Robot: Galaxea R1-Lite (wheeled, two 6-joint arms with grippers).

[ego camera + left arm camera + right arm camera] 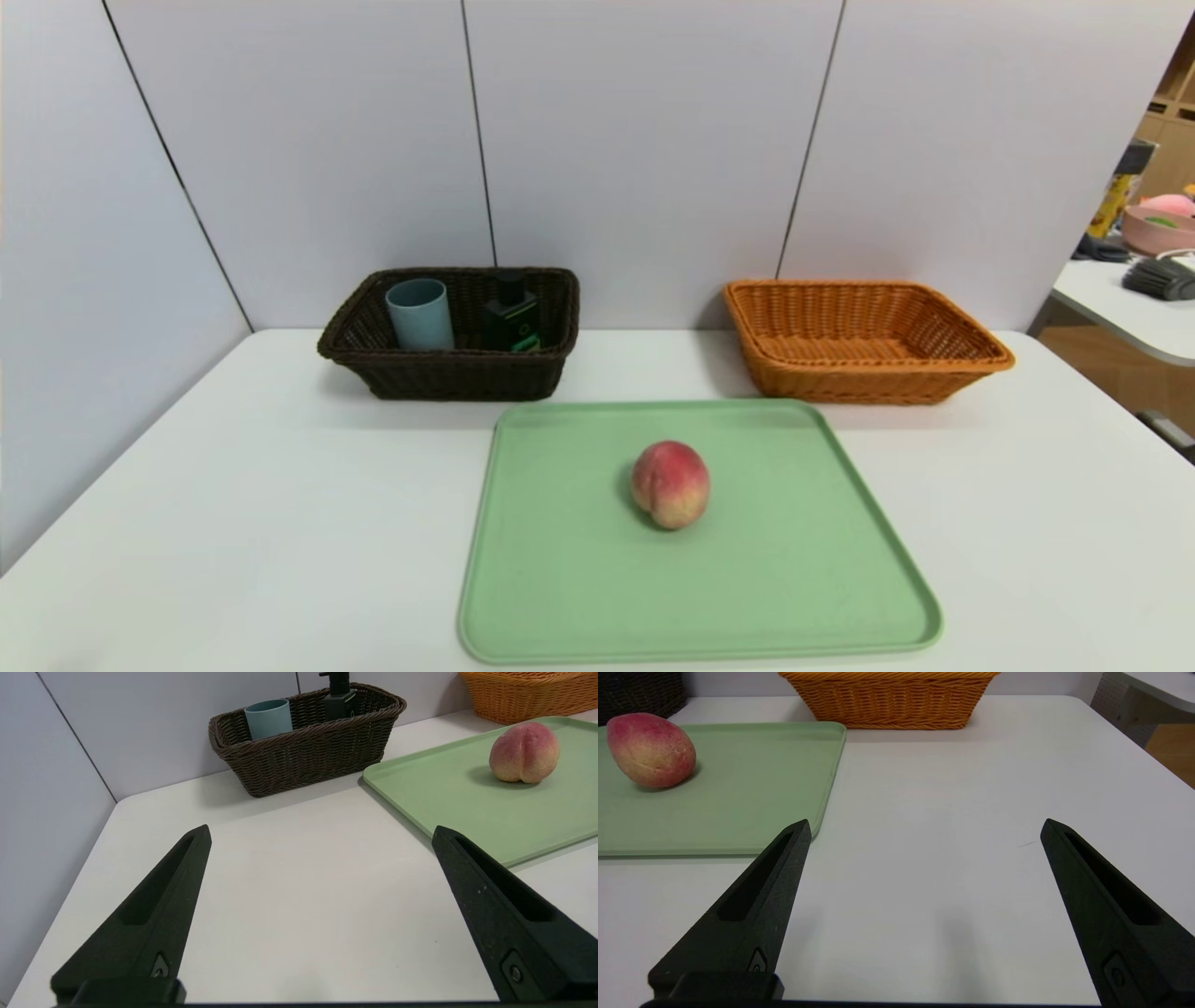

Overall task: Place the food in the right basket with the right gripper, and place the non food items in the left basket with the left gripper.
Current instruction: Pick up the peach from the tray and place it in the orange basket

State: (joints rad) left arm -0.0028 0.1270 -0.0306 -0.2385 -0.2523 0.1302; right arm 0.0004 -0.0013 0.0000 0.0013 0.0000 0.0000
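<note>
Peach on the Green Tray, Both Our Grippers Spread and Holding Nothing

We have our left gripper point(321, 833) over the white tabletop point(308, 504), its two black fingers wide apart with nothing between them. Beyond its fingertips stands the dark brown woven wicker basket point(308, 751), well apart from them. Inside that basket we see the grey-blue cylindrical cup point(269, 720), upright, and the black pump bottle point(339, 704), also upright, with a gap between the two. On the inner side of our left gripper, toward our right arm, lies the light green tray point(579, 588); in the left wrist view one fingertip overlaps the tray's edge, though we cannot tell how high above it the finger is.

We have our right gripper point(927, 828) over the tabletop too, on the other side of the tray. Its fingers are also spread wide, and it grips nothing. Ahead of it, well apart from its fingertips, the orange-tan woven wicker basket point(892, 702) stands on the table near the back wall point(635, 140); we see only bare weave inside.

The peach point(670, 485), red-pink blushing to yellow with a crease down one side, rests on the tray between our two grippers. It lies farther forward than either pair of fingertips, nearer to us than both baskets, and touches neither gripper.
</note>
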